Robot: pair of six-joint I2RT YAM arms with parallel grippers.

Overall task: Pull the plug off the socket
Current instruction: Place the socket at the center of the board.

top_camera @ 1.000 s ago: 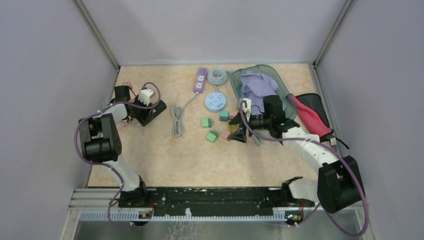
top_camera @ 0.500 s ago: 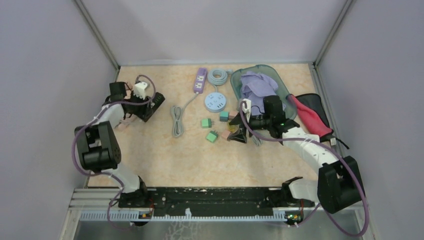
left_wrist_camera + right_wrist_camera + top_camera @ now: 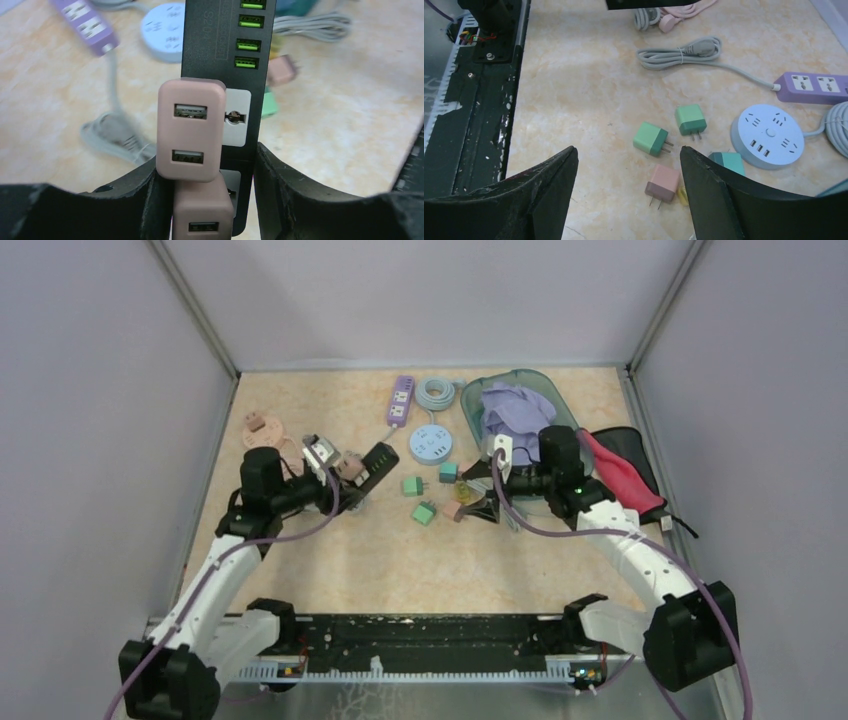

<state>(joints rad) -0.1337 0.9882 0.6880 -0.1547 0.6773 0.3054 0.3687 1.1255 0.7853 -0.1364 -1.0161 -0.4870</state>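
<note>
L gripper (image 3: 207, 160) is clamped on 1 black power strip (image 3: 220, 50), held off the table. Strip is matte rigid plastic, long & flat, running fwd between the fingers.

2 plugs sit in it:
- upper pink plug (image 3: 189, 130), just ahead of the fingertips, w/ 2 USB slots
- lower pink plug (image 3: 202, 210), between the fingers, left finger touching its side

Both are smooth and boxy w/ rounded corners. 4 green USB ports (image 3: 247, 47) further out on the strip. Printed code beside them, partly cut off, looks like "S204".

R gripper (image 3: 628, 155) is wide, nothing in it. Ahead of it on the marbled beige tabletop (image 3: 574, 100):
- 2 green plugs (image 3: 651, 139), 2 prongs each
- 1 teal plug (image 3: 729, 161)
- 1 loose pink plug (image 3: 663, 182)
- 1 round pale-blue hub (image 3: 769, 135)
- 1 purple strip (image 3: 814, 86)
- 1 grey cable bundle (image 3: 679, 52)
</note>
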